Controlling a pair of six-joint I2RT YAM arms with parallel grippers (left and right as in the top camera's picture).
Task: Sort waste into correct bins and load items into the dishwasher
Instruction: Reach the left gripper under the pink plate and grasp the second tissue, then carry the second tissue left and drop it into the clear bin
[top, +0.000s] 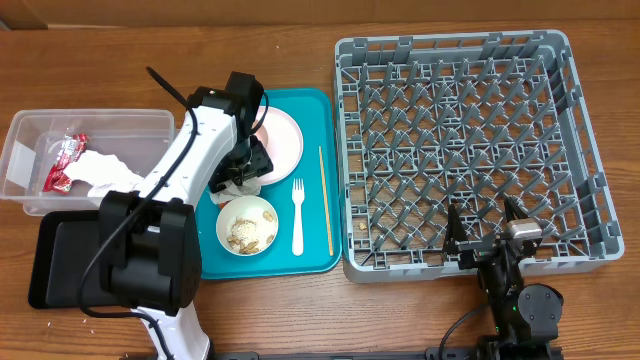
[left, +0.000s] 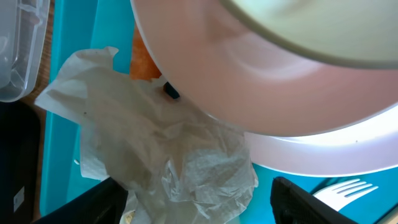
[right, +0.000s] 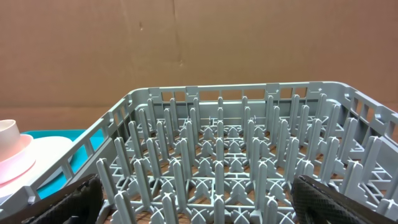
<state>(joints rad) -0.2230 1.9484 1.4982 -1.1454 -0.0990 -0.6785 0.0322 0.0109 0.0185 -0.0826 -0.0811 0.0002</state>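
A: Below the left wrist camera we've got the crumpled white paper napkin. It's thin and half translucent, lying on the teal serving tray with its upper edge under the rim of the pale pink round plate.

B: Agreed. We see the left gripper right over it, jaws spread wide, one finger on either side of the wad, nothing pinched.

A: For handling, we'd call it very light and soft. It will collapse under the pads, with no breakage worry and little slip. The risk we see is dragging or tearing at the plate edge.

B: We can't tell whether the plate presses on it or only overhangs. We'd take hold at the bunched lower lobe, away from the plate.

A: There's also a small orange carrot peeking out at the napkin's top, against the plate rim. A sloppy pinch up there might catch it.

B: For the destination, we judge the clear rectangular plastic tub left of the tray. A red shiny wrapper and a white napkin lie in it.

A: And the right gripper?

B: Jaws apart, holding nothing, at the near wall of the large grey plastic dish rack.
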